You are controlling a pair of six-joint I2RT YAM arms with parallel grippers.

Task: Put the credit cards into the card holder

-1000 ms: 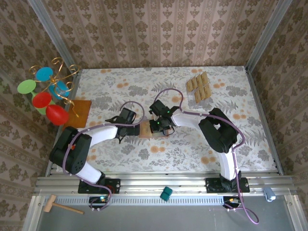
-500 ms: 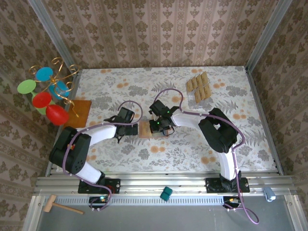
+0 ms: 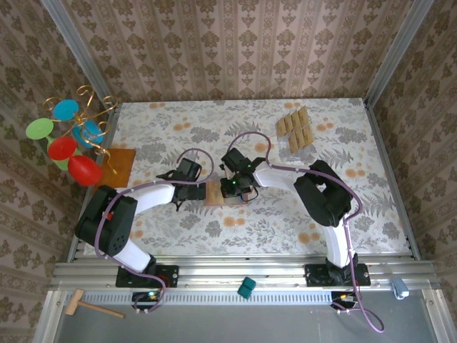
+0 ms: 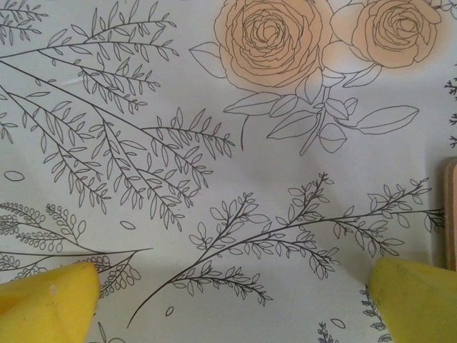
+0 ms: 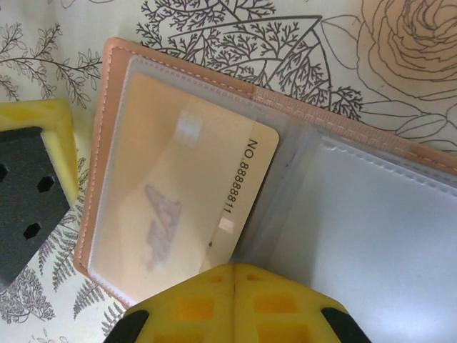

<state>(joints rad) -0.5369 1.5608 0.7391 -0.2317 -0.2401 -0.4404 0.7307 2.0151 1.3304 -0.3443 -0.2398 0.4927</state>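
Note:
The card holder [image 3: 216, 193] lies open on the flowered tablecloth at mid-table; in the right wrist view its salmon rim [image 5: 107, 107] and grey lining [image 5: 371, 221] show. One tan credit card [image 5: 178, 200] sits in its clear left pocket, the numbered end sticking out. My right gripper [image 5: 234, 275] is shut with nothing between its tips, which sit at that card's protruding end. Several more credit cards [image 3: 294, 128] lie in rows at the back right. My left gripper [image 4: 228, 307] stands open over bare cloth just left of the card holder [image 4: 450, 214]; one of its fingers [image 5: 36, 171] shows beside the holder's left edge.
An orange-brown mat [image 3: 118, 163] and a wire stand with coloured discs [image 3: 71, 139] occupy the left side. Patterned walls close the table in. A wooden mallet [image 3: 89, 306] and a green block [image 3: 246, 287] lie on the rail below the arm bases.
The left gripper has hardly moved beside the card holder. The right gripper stays shut over the holder.

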